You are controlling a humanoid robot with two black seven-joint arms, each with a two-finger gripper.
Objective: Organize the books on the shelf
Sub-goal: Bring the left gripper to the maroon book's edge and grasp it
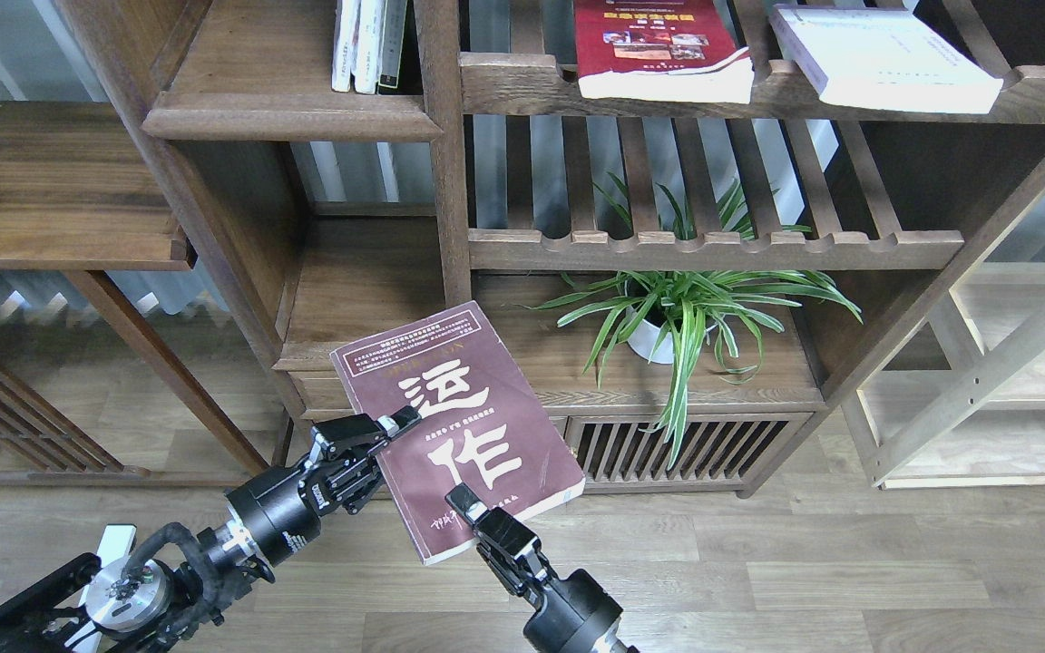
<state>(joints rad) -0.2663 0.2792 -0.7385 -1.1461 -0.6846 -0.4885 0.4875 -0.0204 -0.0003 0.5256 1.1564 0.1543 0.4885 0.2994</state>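
A dark maroon book (468,408) with big white Chinese characters hangs flat and tilted in front of the low cabinet. My left gripper (393,430) is shut on its left edge. My right gripper (461,506) is shut on its near edge. A bright red book (659,45) and a pale white book (885,56) lie on the top slatted rack at the upper right. The shelf (291,116), a dark board with a thick rounded front edge, is at the upper left. It carries a few thin upright volumes (368,45).
A potted spider plant (681,308) stands on the low cabinet top (577,363) right of the held book. A slatted rack (713,247) hangs above it. A vertical post (445,181) divides the unit. A lighter wood frame (985,381) stands at the right.
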